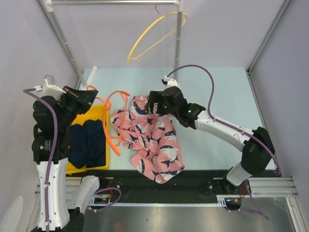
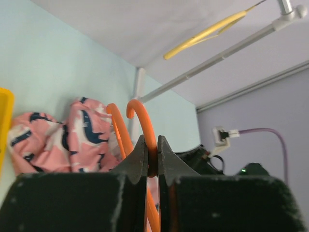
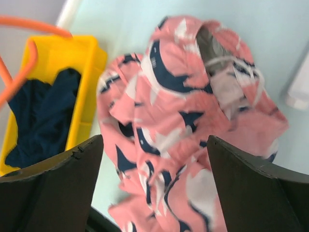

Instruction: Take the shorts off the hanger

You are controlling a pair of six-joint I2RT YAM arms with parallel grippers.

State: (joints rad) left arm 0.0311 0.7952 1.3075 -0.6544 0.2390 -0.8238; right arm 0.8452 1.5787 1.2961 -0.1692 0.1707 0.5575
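Note:
The salmon-pink printed shorts [image 1: 150, 140] lie crumpled on the table, with the orange hanger [image 1: 116, 118] at their left edge. My left gripper [image 1: 91, 95] is shut on the orange hanger's hook [image 2: 145, 130]; the pink shorts [image 2: 72, 137] show behind it. My right gripper [image 1: 152, 104] is open and empty, high above the far end of the pink shorts [image 3: 183, 111], both fingers clear of them. The dark navy shorts [image 1: 87, 142] lie in the yellow tray [image 1: 99, 112], also in the right wrist view [image 3: 43, 116].
A yellow hanger [image 1: 154, 34] hangs from the rail [image 1: 111, 2] at the back, also in the left wrist view [image 2: 207, 34]. Rack posts [image 1: 178, 43] stand at the table's far edge. The yellow tray [image 3: 89, 58] sits left of the pink shorts.

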